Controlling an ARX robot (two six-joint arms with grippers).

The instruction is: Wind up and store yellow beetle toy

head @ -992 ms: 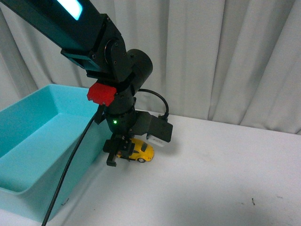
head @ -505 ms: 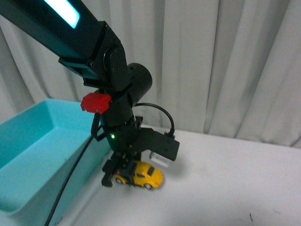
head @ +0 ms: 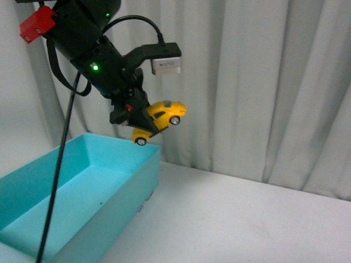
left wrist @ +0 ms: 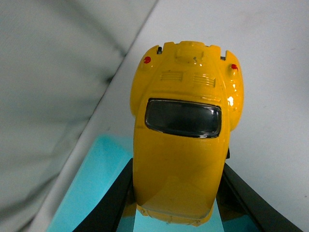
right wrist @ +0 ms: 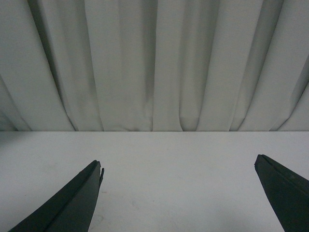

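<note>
Over far corner of teal bin (head: pixel 118 143) | left gripper (head: pixel 134 118) raised, tilted, clamping yellow beetle toy (head: pixel 163 114) | right gripper (right wrist: pixel 178 193) spread open

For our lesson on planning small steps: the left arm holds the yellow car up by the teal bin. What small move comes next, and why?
Probably carry the car leftwards over the middle of the bin. The left gripper holds it tilted, high above the bin's far right corner, so a release here might miss.

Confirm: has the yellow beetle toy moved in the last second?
Yes. The left claw has lifted the yellow beetle toy off the table; it now hangs tilted above the bin's far corner.
</note>
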